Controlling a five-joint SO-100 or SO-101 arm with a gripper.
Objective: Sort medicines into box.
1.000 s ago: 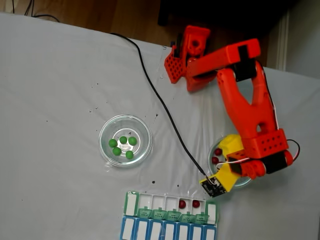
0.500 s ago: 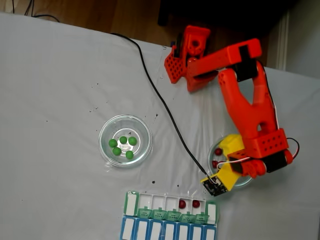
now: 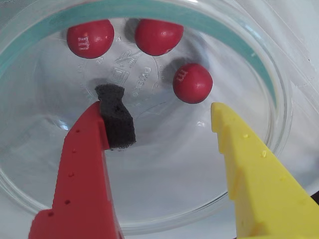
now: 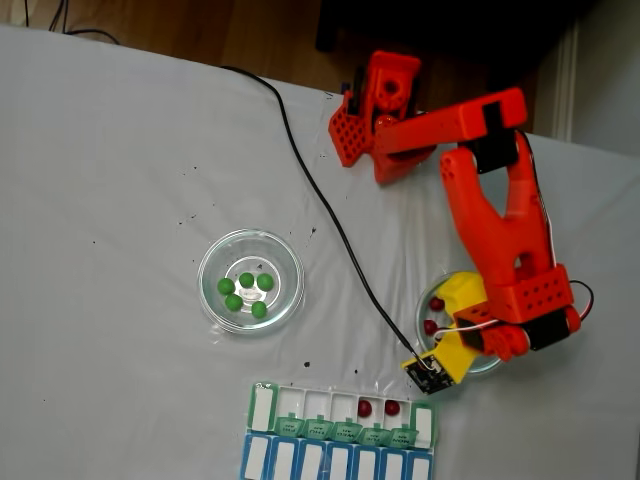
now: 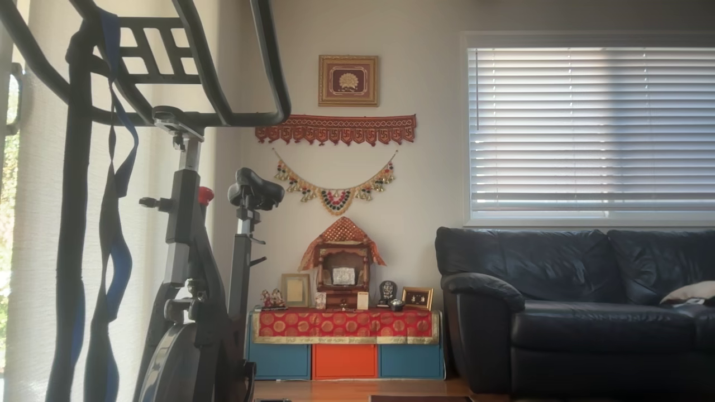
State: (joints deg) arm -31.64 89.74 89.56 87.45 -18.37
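Three red medicines (image 3: 192,82) lay in the glass dish (image 3: 279,124) ahead of the empty, spread gripper (image 3: 164,117) (nearest one suited a centred pinch).

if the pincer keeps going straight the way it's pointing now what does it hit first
Most likely the bare bottom of the glass dish. In the wrist view the open pincer hangs over it, nothing between the tips. The nearest red ball lies just beyond the tips; depth is hard to judge, so it might touch that instead.
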